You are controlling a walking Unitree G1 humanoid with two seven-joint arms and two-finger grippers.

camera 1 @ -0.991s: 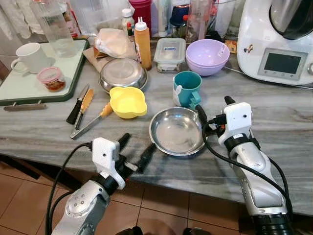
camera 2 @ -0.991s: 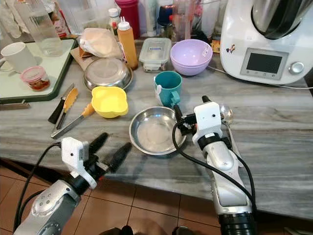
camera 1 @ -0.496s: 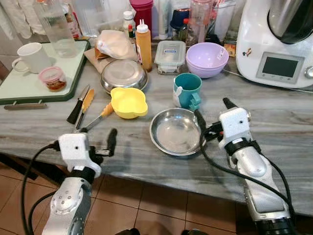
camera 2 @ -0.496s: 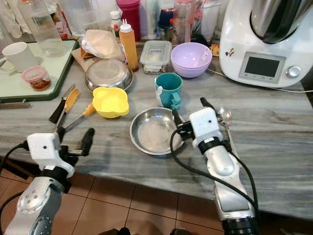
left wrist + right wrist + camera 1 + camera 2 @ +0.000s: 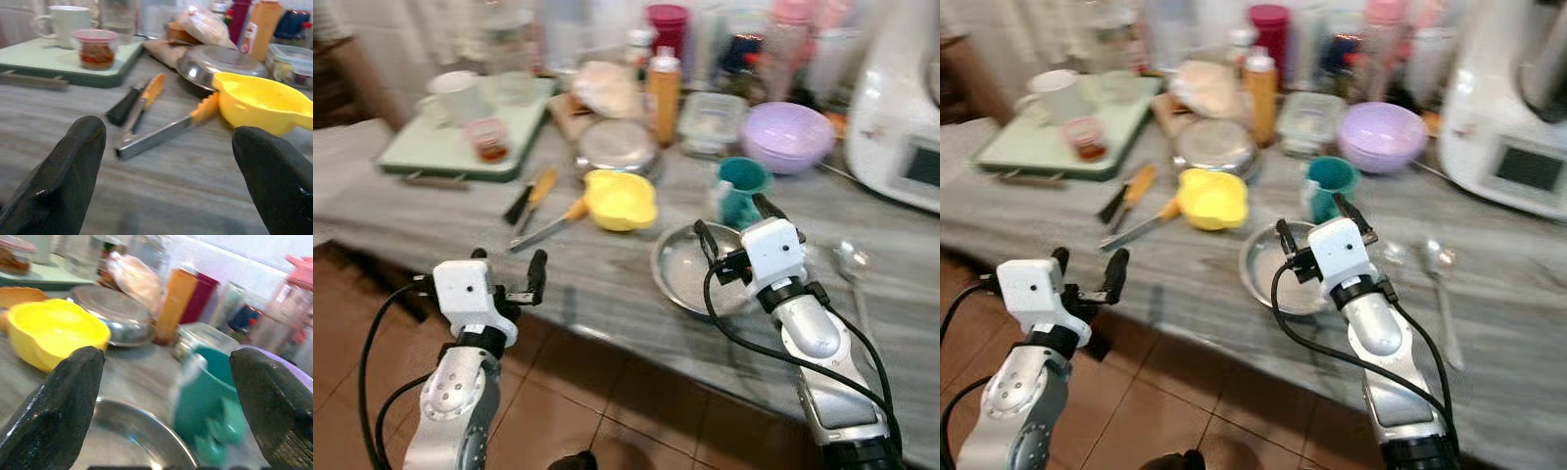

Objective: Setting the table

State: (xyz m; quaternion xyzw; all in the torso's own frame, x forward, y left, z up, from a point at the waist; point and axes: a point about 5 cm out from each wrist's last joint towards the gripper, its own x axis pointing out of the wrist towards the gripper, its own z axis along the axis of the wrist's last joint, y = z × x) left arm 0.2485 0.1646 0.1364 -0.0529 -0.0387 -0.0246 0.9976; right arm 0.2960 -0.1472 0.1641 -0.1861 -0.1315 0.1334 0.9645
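Observation:
A shallow steel bowl (image 5: 683,284) lies near the counter's front edge, with a teal mug (image 5: 741,186) just behind it. My right gripper (image 5: 732,223) hangs open over the bowl's right rim, short of the mug, holding nothing. In the right wrist view the bowl (image 5: 132,443) and the mug (image 5: 208,394) lie between its fingers (image 5: 54,406). A yellow bowl (image 5: 620,199), tongs (image 5: 546,229) and a knife (image 5: 530,194) lie further left. My left gripper (image 5: 507,270) is open and empty at the counter's front edge, facing the tongs (image 5: 161,132). A spoon (image 5: 1442,284) lies right of the steel bowl.
At the back stand a second steel bowl (image 5: 617,147), a purple bowl (image 5: 788,135), a lidded box (image 5: 710,119), bottles and a white kitchen machine (image 5: 911,117). A green tray (image 5: 421,157) on the left carries a white mug (image 5: 455,93) and a small jar (image 5: 490,137). The picture is blurred.
The camera has swung left, so the whole scene sits further right and blurred. My left gripper went left along the counter edge and turned toward the tongs. The right gripper stays over the steel bowl.

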